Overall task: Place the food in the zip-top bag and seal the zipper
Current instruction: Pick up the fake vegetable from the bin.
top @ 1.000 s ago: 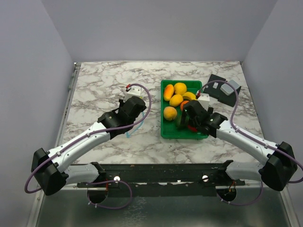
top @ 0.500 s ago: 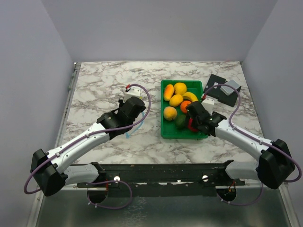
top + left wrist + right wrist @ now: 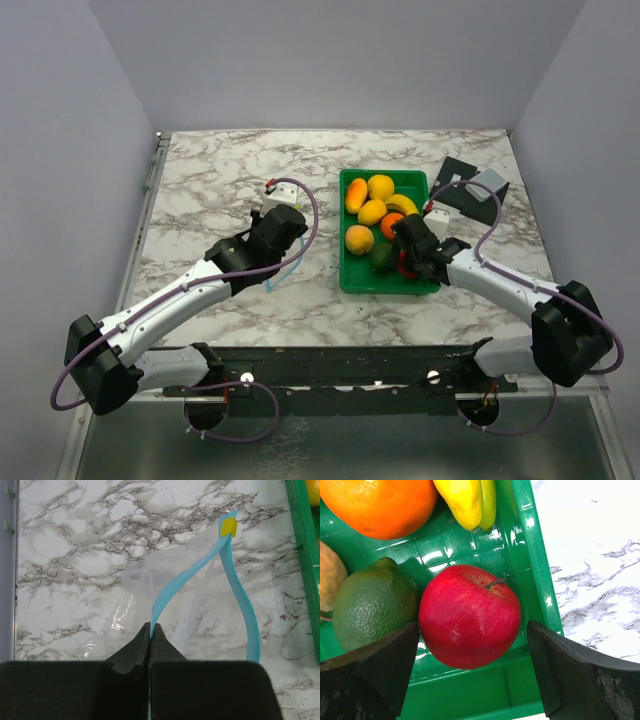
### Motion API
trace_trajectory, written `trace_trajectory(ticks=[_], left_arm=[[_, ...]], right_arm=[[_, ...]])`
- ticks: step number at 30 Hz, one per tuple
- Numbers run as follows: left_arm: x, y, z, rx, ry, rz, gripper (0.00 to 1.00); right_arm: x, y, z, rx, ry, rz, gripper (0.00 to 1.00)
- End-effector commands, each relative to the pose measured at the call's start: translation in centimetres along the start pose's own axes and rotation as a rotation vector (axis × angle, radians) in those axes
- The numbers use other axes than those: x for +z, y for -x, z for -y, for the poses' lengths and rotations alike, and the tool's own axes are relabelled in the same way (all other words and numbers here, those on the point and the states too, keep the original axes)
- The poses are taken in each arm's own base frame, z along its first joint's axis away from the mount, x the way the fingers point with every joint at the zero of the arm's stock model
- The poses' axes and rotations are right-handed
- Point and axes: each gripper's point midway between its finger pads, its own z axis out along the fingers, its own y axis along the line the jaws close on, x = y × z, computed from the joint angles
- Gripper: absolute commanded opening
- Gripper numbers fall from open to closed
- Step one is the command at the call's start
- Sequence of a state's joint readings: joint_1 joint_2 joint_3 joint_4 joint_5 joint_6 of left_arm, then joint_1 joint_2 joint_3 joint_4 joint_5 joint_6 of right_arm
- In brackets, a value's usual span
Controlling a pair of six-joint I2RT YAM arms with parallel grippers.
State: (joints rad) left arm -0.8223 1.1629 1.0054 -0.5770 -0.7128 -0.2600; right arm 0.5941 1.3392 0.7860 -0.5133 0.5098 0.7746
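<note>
Right fingers [image 3: 560,670] are straddling, wide apart, the round red plastic fruit [image 3: 470,616] in the near right corner of the green rectangular plastic tray [image 3: 535,550]. Left fingers [image 3: 132,652] are clamping the clear floppy bag's [image 3: 125,595] light blue zipper strip [image 3: 244,607]. Risk: a finger jamming against the tray wall, so the slick fruit pops out.

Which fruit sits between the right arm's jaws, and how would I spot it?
Find the green tray on the right half of the marble table. In its near right corner, between the open jaws of the right arm, lies an apple. It is the only red fruit, beside a dark green one; the rest are orange or yellow.
</note>
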Motion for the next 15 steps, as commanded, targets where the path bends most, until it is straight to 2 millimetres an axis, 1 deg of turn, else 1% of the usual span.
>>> trace_trajectory(ticks=[1,3,8,12,15], left_arm=[[-0.3,0.1,0.0,-0.007,-0.021,0.013,0.00],[-0.3,0.1,0.0,-0.009,-0.020,0.014,0.00],[-0.2,0.1,0.0,-0.007,-0.021,0.012,0.00],[-0.2,0.1,0.1,-0.007,-0.022,0.011,0.00],[-0.2,0.1,0.1,-0.007,-0.026,0.011,0.00]], right_arm=[[0.8,-0.6,0.2,0.021,-0.001,-0.012,0.92],[1.0,-0.8,0.3,0.024,-0.002,-0.014,0.89],[0.8,-0.6,0.6,0.036,0.004,-0.001,0.73],[0.0,0.2,0.7,0.039,0.016,0.027,0.55],[-0.6,0.9,0.6,0.029,0.032,0.045,0.44]])
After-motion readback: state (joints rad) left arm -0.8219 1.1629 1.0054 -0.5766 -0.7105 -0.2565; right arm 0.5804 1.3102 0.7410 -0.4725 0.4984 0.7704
